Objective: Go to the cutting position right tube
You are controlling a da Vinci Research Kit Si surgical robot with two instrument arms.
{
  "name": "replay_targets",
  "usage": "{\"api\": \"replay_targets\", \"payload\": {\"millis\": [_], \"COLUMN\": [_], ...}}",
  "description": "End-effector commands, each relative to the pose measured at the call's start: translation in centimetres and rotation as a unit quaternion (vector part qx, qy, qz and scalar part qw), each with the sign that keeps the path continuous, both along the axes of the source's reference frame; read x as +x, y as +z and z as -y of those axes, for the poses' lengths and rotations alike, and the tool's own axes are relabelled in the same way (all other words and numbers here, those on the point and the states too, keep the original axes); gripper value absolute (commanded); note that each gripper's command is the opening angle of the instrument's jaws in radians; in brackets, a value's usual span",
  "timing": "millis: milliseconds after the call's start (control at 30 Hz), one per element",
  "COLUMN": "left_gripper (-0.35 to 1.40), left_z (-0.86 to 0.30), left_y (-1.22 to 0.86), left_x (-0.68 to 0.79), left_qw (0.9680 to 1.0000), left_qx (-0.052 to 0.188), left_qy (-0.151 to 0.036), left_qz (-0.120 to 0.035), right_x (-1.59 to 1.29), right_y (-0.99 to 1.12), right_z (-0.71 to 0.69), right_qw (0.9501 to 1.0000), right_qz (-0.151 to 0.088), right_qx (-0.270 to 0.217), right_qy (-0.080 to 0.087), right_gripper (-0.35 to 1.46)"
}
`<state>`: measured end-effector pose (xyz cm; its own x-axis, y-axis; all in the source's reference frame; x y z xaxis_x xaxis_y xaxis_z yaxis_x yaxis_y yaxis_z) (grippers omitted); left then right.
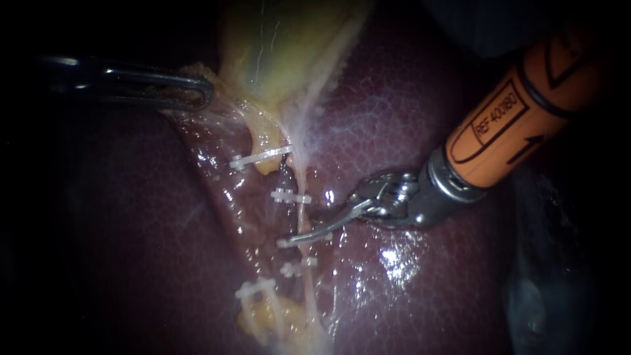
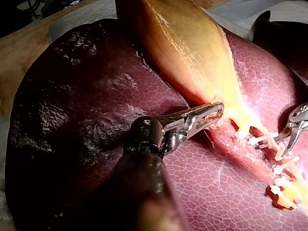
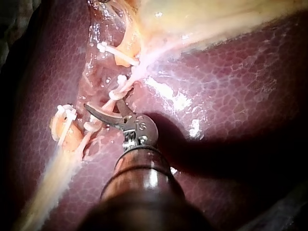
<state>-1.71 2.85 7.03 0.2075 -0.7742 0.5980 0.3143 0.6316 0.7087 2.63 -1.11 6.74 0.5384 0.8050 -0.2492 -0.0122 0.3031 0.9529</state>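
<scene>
The right instrument (image 3: 105, 108), seen from its own wrist camera, has a shaft blurred by closeness that hides the liver (image 3: 231, 96) beneath it. The left instrument (image 2: 219, 111) has a shaft blurred the same way, and there the other instrument is cut off just past its jaws. In the endoscope view the gallbladder (image 1: 289, 46) runs off the top, the left shaft fades into darkness, and the tube (image 1: 300, 174) leaves the bottom edge. Whether the blades touch it is unclear.
</scene>
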Motion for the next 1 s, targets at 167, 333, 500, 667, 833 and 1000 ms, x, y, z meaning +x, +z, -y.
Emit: {"api": "replay_targets", "payload": {"millis": [167, 333, 500, 667, 833, 1000], "left_gripper": [-0.35, -0.35, -0.35, -0.35, -0.35, -0.35], "left_z": [0.00, 0.00, 0.00, 0.00, 0.00, -0.01], "left_y": [-0.01, -0.01, -0.01, -0.01, -0.02, -0.02], "left_x": [0.00, 0.01, 0.01, 0.01, 0.01, 0.01], "left_qw": [1.0000, 1.0000, 1.0000, 1.0000, 1.0000, 1.0000], "left_qx": [0.000, 0.000, 0.000, 0.003, 0.003, 0.003], "left_qy": [0.000, 0.000, 0.000, -0.001, -0.001, -0.001], "left_qz": [0.000, 0.000, 0.000, 0.000, 0.001, 0.001], "right_x": [0.13, 0.26, 0.36, 0.41, 0.51, 0.63], "right_y": [0.02, 0.05, 0.06, 0.05, 0.01, -0.03], "right_z": [-0.03, -0.05, -0.03, 0.00, 0.04, 0.10], "right_qw": [0.9972, 0.9895, 0.9807, 0.9703, 0.9651, 0.9593], "right_qz": [-0.064, -0.119, -0.167, -0.212, -0.249, -0.272], "right_qx": [0.021, 0.049, 0.070, 0.088, 0.031, -0.015], "right_qy": [0.032, 0.067, 0.073, 0.077, 0.073, 0.075], "right_gripper": [1.20, 1.22, 1.22, 1.20, 1.18, 1.18]}}
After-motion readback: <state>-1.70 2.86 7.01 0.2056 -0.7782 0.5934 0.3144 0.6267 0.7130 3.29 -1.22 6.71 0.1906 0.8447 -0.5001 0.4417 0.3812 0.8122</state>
